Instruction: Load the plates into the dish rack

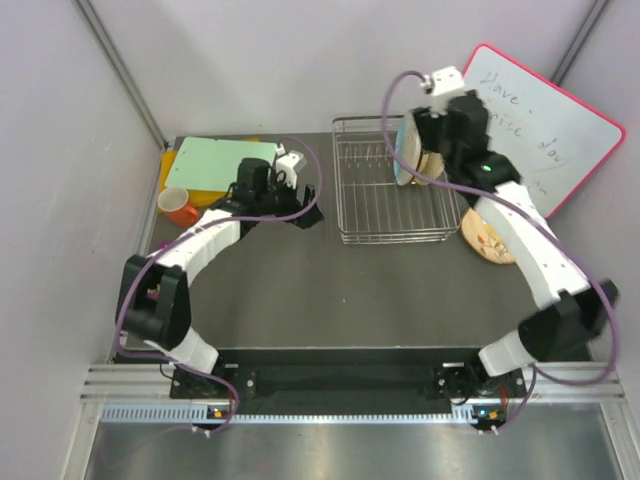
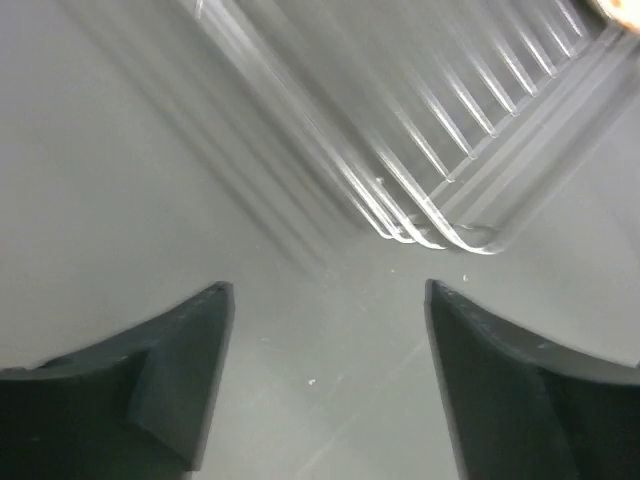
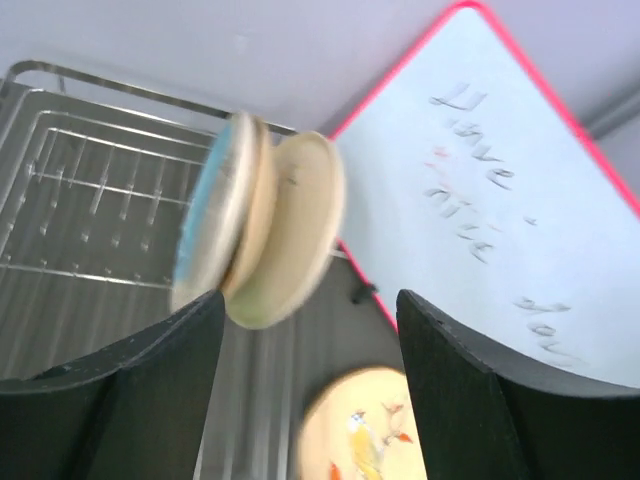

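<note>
A blue plate [image 3: 205,215] and a pale yellowish plate [image 3: 295,230] stand on edge together in the right part of the dish rack [image 1: 385,215]. The right claw [image 3: 310,295] hangs just by them, fingers spread, gripping nothing. A peach plate [image 3: 355,430] lies flat on the table [image 1: 330,290] beside the rack, and the left claw [image 2: 330,285], spread and empty, hovers near the rack's left side.

Two matching arms: left arm [image 1: 205,240] and right arm [image 1: 525,240], both with white shell links, black joint housings and black bases. A purple cable [image 1: 300,200] loops along each (thin, slack). There's a small green light [image 1: 487,167] on the right forearm and a white camera block [image 1: 440,80] at the wrist. The left claw [image 2: 325,385] and right claw [image 3: 310,400] have dark matte wedge-shaped fingers.
</note>
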{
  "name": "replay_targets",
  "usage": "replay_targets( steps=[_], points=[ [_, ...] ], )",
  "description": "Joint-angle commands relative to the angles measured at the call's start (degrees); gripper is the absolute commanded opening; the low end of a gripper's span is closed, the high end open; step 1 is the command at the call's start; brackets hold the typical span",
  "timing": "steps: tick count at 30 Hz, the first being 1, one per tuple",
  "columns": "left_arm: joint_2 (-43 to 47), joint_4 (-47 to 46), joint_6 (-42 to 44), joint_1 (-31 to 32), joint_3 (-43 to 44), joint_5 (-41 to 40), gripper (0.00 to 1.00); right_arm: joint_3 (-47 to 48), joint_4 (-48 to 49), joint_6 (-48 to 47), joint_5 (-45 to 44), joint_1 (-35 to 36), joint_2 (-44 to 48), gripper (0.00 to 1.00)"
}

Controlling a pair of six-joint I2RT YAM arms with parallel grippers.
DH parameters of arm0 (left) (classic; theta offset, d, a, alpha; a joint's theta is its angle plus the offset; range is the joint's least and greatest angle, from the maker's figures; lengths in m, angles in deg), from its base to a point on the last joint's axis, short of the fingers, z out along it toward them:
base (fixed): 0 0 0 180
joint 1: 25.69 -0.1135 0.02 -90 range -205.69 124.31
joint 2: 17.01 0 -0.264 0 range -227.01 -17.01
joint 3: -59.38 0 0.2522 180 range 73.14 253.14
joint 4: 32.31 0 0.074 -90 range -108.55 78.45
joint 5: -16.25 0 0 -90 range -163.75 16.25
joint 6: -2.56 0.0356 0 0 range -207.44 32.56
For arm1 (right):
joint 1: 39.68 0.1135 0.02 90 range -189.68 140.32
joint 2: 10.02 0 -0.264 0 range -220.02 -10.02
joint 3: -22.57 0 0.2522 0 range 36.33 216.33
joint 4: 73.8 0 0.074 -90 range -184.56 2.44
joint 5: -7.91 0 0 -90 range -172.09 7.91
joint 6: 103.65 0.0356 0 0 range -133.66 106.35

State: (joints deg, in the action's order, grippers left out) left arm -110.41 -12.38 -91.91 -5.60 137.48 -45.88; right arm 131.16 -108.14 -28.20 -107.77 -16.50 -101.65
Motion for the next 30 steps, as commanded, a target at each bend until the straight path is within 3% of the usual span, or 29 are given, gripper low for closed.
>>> replay_targets(
  steps=[1,3,7,11,15,23,30],
  points=[
    [12.43,1.92,8.69,-0.15,3.08,6.04,0.99,-14.11,1.34,-10.04,7.99,-11.17,16.35,0.72],
    [14.82,-1.33,7.55,0.29,1.41,8.94,0.99,-21.50,-1.55,-13.65,15.07,-16.21,19.99,0.73],
    [17.20,-2.31,4.66,3.54,0.44,6.76,0.99,-32.66,-9.04,-28.47,25.41,-25.61,27.71,0.69],
    [16.15,-1.78,-0.97,3.55,-0.87,5.44,0.99,-49.51,-4.22,-37.47,28.92,-26.34,35.72,0.68],
    [15.89,-1.34,-2.21,3.46,-1.49,2.36,0.99,-57.99,2.37,-39.16,30.33,-26.34,41.70,0.67],
    [15.89,2.08,0.33,2.75,0.09,1.39,0.99,-66.43,11.60,-38.63,27.43,-26.34,37.06,0.63],
    [15.45,2.97,0.78,1.44,-0.26,1.56,0.99,-64.86,23.18,-36.08,23.22,-26.34,23.28,0.59]
  ],
)
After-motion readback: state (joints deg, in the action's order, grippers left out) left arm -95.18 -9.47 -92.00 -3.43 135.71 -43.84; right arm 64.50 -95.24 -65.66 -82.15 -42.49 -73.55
